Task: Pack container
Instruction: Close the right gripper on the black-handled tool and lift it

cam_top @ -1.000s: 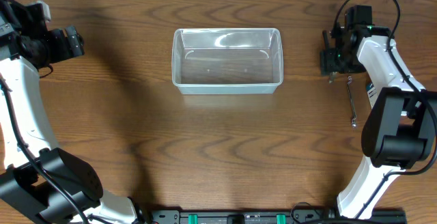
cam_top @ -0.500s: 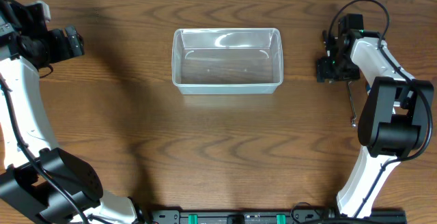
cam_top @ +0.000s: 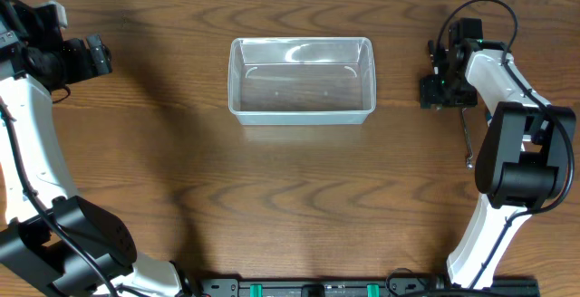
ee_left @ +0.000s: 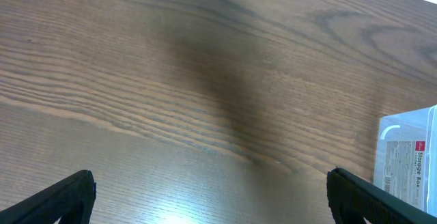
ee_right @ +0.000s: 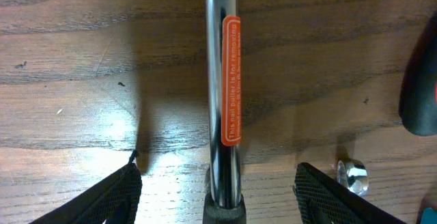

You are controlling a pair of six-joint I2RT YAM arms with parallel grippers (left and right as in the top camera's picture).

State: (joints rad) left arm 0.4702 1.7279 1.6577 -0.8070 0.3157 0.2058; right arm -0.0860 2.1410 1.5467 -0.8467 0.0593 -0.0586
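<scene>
The clear plastic container (cam_top: pixel 301 113) stands empty at the table's back middle; its labelled corner shows in the left wrist view (ee_left: pixel 410 159). My right gripper (cam_top: pixel 435 91) is to its right, low over the table and open. In the right wrist view its fingers (ee_right: pixel 217 186) straddle a chrome tool shaft (ee_right: pixel 220 80) with an orange label and a black grip, without touching it. My left gripper (cam_top: pixel 100 57) is open and empty at the far left back, its fingers (ee_left: pixel 212 197) over bare wood.
A slim silver tool (cam_top: pixel 467 138) lies on the table just right of my right gripper. In the right wrist view a small shiny socket (ee_right: pixel 351 173) and a dark tool handle (ee_right: pixel 420 94) lie right of the shaft.
My right gripper shifted a little left and toward the front during the first half second, then stayed still. The left arm and the container have not moved.
</scene>
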